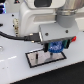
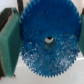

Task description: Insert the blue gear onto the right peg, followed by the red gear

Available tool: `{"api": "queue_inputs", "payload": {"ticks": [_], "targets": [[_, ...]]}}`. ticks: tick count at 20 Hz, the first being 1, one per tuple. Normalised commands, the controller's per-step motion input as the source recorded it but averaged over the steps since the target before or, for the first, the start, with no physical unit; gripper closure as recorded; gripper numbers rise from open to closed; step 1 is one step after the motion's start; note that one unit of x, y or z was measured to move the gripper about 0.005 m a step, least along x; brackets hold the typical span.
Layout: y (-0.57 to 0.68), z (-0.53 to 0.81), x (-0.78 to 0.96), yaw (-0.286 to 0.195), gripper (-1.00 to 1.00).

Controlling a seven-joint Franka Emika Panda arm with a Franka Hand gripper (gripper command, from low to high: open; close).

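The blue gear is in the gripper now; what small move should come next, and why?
Probably a slow descent, with small sideways corrections. The gripper holds the blue gear above the plate's end on the exterior view's right. A peg is visible just below the gear, but whether the hole is aligned cannot be told.

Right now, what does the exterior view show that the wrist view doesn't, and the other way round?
Only the exterior view shows most of the white, black-framed plate on the table, the arm's body and cable above it, and where the gripper sits over the plate's end on the exterior view's right. Only the wrist view shows the blue gear close up: its toothed rim, its centre hole, and the green pads pressing either side. Both show the blue gear held between the jaws. The red gear appears in neither.
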Motion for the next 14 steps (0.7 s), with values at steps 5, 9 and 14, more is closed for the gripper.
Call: {"api": "queue_inputs", "payload": {"ticks": [5, 9, 14], "targets": [[-0.11, -0.05, 0.08, 0.000, 1.00], [-0.11, -0.16, 0.12, 0.000, 1.00], [-0.07, -0.24, 0.08, 0.000, 1.00]]}}
